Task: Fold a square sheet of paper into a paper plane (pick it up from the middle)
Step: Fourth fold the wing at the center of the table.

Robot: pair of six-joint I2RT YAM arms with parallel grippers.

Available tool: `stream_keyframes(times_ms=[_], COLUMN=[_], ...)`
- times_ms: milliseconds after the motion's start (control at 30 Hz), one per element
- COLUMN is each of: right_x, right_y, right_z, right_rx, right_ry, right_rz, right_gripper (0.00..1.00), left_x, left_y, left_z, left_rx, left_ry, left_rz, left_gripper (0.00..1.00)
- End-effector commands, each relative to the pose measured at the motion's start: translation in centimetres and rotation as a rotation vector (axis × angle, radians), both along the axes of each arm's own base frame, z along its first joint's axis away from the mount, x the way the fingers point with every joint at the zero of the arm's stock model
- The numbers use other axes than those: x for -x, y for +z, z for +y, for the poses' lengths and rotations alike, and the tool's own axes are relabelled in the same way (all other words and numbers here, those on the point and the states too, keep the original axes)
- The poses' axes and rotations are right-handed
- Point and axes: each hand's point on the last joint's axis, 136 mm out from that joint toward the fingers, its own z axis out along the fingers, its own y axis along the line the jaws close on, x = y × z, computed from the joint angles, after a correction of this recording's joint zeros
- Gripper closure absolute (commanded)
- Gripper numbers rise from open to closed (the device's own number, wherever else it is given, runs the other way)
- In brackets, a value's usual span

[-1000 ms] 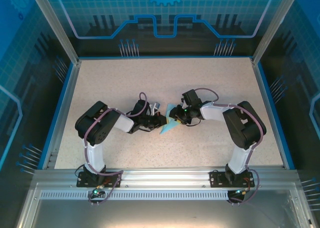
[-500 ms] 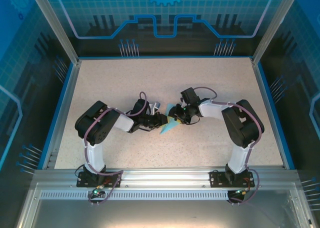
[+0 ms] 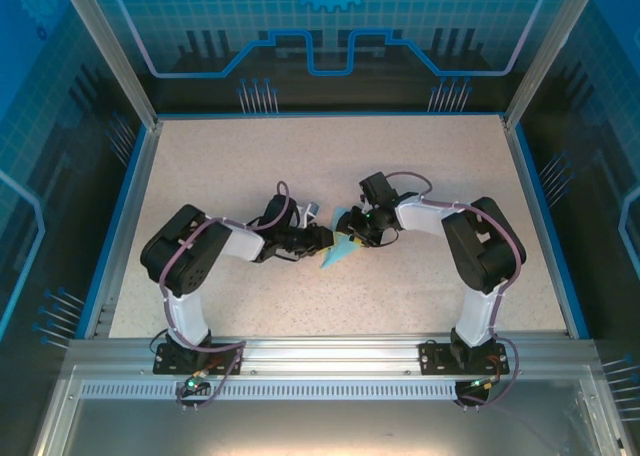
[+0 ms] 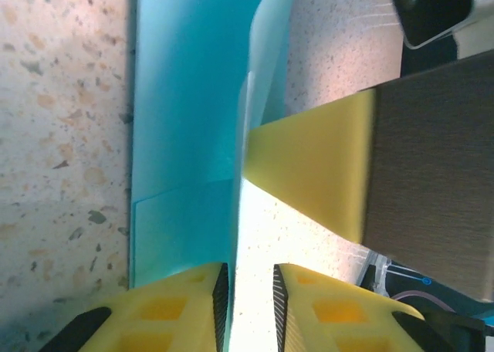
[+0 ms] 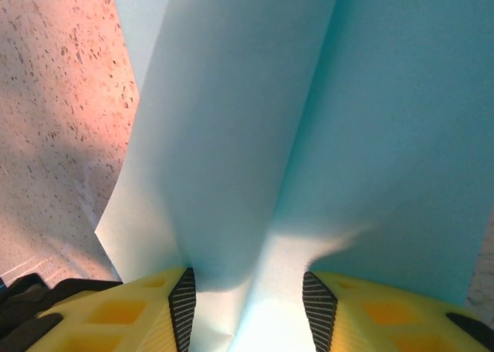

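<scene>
The square sheet of paper [image 3: 338,249], pale blue, is folded into a narrow pointed plane shape and lies at the middle of the table between both grippers. My left gripper [image 3: 322,240] meets it from the left. In the left wrist view the jaws [image 4: 251,281] stand slightly open, and the paper's [image 4: 185,120] upright fold runs along the left pad with bare table showing beside it. My right gripper [image 3: 356,232] comes in from the right. One yellow finger [image 4: 309,167] of it touches the fold. In the right wrist view that gripper [image 5: 248,290] is open, its fingers set wide on either side of a raised crease of paper [image 5: 309,120].
The speckled table [image 3: 300,156] has a blue rim [image 3: 128,196] and metal frame posts at its back corners. A slotted aluminium rail [image 3: 330,354] carrying both arm bases runs along the near edge. Both arms bend inward, elbows out to the sides.
My left gripper has gone from shut to slightly open on the paper's fold, and its elbow has swung a little left. The right gripper has widened a bit.
</scene>
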Motion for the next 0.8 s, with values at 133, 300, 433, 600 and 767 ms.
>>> stream_keyframes(times_ms=[133, 300, 433, 600, 767], right_x=[2.9, 3.1, 3.4, 3.7, 3.9], right_y=[-4.6, -5.0, -5.4, -5.6, -5.8], right_z=[-4.0, -4.4, -4.7, -4.9, -5.1], right_rx=[0.223, 0.261, 0.278, 0.294, 0.306], right_ry=[-0.064, -0.086, -0.108, -0.118, -0.125], right_rz=[0.171, 0.207, 0.229, 0.241, 0.252], right_gripper=[0.51, 0.49, 0.48, 0.48, 0.48], left_x=[0.4, 0.3, 0.6, 1.1, 1.2], left_y=[2.1, 2.7, 2.6, 2.7, 2.8], left_z=[1.3, 1.3, 1.1, 0.2, -0.4], left_rx=[-0.001, 0.02, 0.023, 0.028, 0.025], left_ry=[0.002, 0.005, -0.004, -0.039, -0.062], left_rz=[-0.057, -0.087, -0.094, -0.101, -0.109], left_gripper=[0.73, 0.73, 0.74, 0.74, 0.74])
